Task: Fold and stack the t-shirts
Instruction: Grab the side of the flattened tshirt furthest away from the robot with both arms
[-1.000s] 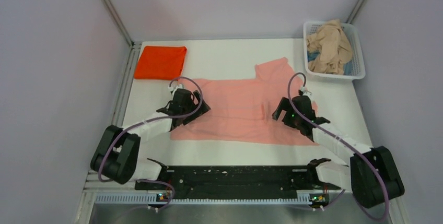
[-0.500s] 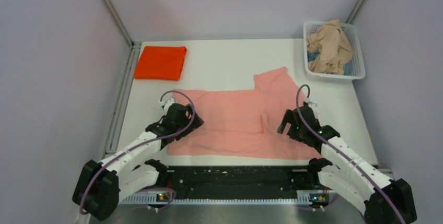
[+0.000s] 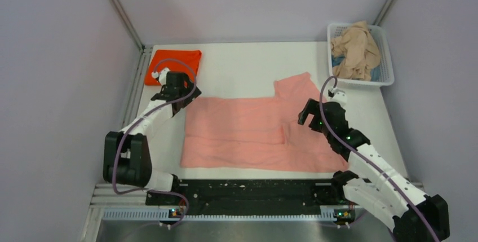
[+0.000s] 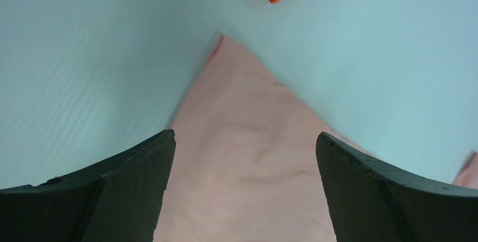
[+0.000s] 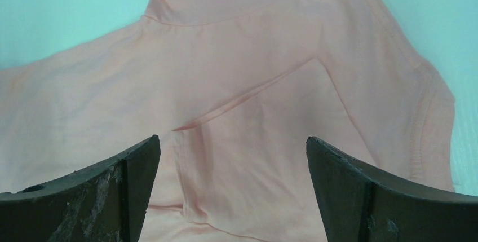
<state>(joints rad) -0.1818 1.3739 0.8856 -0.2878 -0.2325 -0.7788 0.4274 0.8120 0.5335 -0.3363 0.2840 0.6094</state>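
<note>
The left arm has swung off the salmon-pink t-shirt's (image 3: 248,132) left edge to its far-left corner. The left gripper (image 4: 245,136) hangs there, fingers spread and empty. The right gripper (image 5: 232,139), likewise spread and empty, hovers over the shirt's right part. That shirt lies flat mid-table (image 3: 248,61) on smooth white board, soft, lightly creased, one sleeve pointing away. Beyond its far-left corner sits the orange-red t-shirt (image 3: 189,58), folded square. Far right of it, the beige-tan t-shirt (image 3: 355,50) bunches in a white lattice basket (image 3: 363,82). Pale grey walls close round.
</note>
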